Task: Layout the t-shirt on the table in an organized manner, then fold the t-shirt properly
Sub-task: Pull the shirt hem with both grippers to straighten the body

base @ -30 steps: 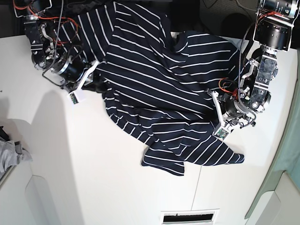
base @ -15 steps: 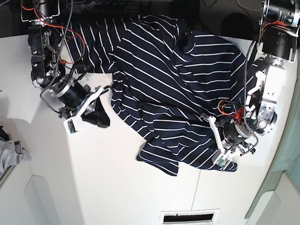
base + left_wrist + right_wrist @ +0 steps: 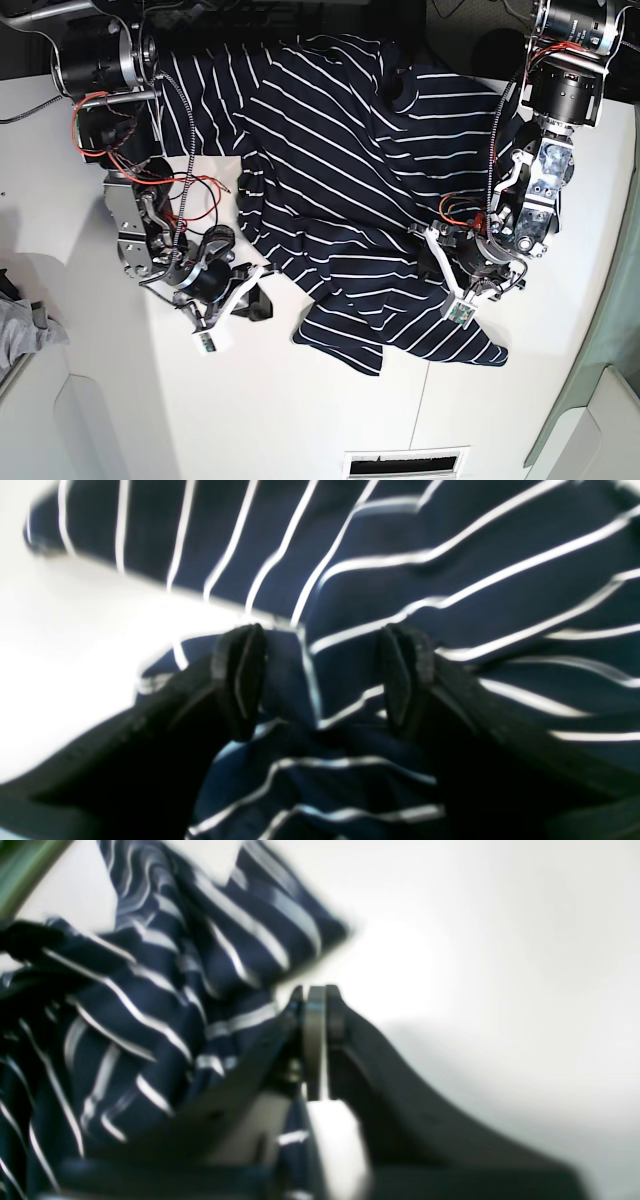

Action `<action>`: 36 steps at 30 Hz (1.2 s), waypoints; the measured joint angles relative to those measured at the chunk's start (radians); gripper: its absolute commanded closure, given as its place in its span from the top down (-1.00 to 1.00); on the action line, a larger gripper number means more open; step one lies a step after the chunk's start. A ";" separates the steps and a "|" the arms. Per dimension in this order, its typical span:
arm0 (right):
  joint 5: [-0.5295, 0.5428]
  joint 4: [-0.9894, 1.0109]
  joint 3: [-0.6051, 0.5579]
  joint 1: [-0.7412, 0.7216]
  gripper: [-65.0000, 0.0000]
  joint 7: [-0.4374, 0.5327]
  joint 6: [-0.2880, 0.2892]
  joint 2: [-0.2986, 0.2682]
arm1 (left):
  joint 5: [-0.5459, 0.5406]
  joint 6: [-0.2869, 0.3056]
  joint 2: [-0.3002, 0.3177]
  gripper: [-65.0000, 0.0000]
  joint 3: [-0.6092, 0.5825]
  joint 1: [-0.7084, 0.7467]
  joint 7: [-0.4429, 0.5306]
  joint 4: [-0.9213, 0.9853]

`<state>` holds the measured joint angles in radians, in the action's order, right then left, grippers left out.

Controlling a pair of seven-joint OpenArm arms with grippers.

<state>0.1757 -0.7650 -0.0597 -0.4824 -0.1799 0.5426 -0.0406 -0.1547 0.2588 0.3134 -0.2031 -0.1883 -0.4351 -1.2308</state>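
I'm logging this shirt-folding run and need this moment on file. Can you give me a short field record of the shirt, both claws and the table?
shirt state: t-shirt crumpled, not flat
shirt place: far half of the table, partly over the far edge
left claw: open, cloth between its fingers, not clamped
right claw: nearly shut, beside the shirt's edge; grip unclear
other item: grey cloth at the table's side
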 measured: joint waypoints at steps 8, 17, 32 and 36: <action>-0.018 0.064 -0.003 -0.011 -1.00 0.005 0.004 0.077 | 0.068 -0.049 0.005 0.10 0.002 -0.001 0.043 0.036; -0.130 0.096 -0.092 0.035 -1.00 0.057 0.010 0.077 | 0.068 -0.048 0.005 -1.00 0.002 -0.003 0.032 0.036; -0.041 0.121 -0.163 0.039 -1.00 0.098 -0.003 -0.095 | 0.064 -0.134 0.126 -1.00 0.001 -0.006 -0.045 -0.110; 0.001 0.113 -0.162 0.074 -1.00 0.111 0.013 -0.151 | 0.109 -0.137 0.136 -1.00 0.000 -0.005 -0.088 -0.111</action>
<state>0.1764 -0.6521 -0.2218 -0.4084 -0.0692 0.5560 -0.1913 -0.0460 0.1223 0.4496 -0.2028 -0.1936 -0.5232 -1.3418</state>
